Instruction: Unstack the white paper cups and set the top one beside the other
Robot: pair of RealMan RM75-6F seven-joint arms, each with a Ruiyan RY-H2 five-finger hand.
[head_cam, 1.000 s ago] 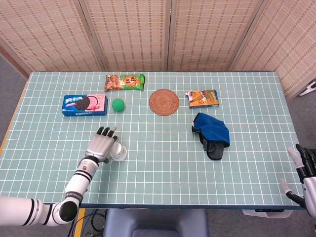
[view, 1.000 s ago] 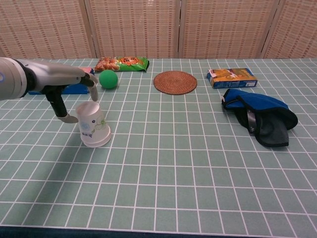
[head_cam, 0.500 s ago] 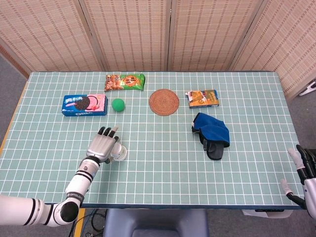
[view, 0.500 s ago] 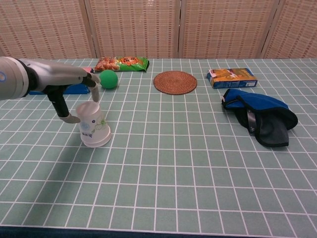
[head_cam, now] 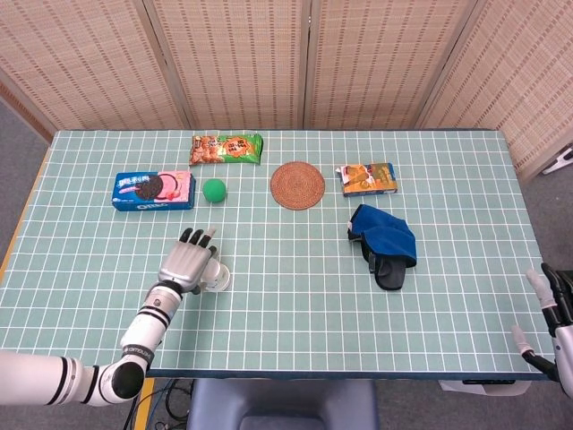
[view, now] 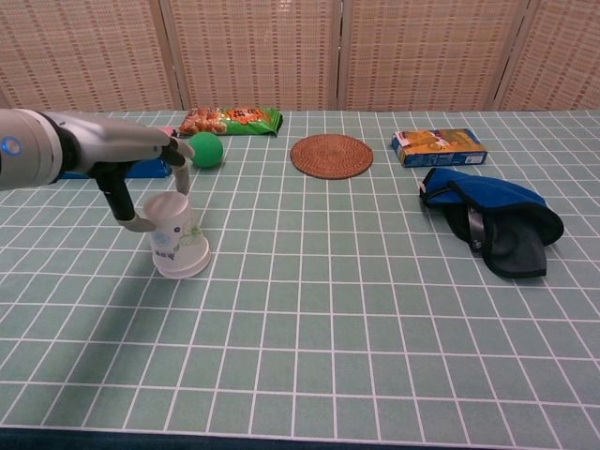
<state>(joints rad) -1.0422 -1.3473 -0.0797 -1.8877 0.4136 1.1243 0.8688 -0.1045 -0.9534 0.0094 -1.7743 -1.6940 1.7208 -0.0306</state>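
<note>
The white paper cups [view: 178,242] stand stacked upside down on the table's left half, and the head view shows them [head_cam: 218,278] partly under my left hand. My left hand [view: 131,155] hovers over the stack's top from the left. Its thumb [view: 139,223] lies against the upper left side of the cup, and a finger [view: 183,176] hangs just above the cup's top. The fingers are apart and do not clasp the cup. My right hand [head_cam: 553,315] is at the table's front right corner, fingers spread, holding nothing.
Behind the cups lie a blue cookie box [head_cam: 153,189], a green ball [head_cam: 214,189] and a snack bag [head_cam: 226,149]. A woven coaster [head_cam: 297,184] sits mid-table. A small snack box [head_cam: 368,178] and a blue-black cloth [head_cam: 385,242] lie right of the middle.
My left hand has drawn slightly closer over the cup stack, with its thumb now at the cup's side. The cups and the right hand have not moved.
</note>
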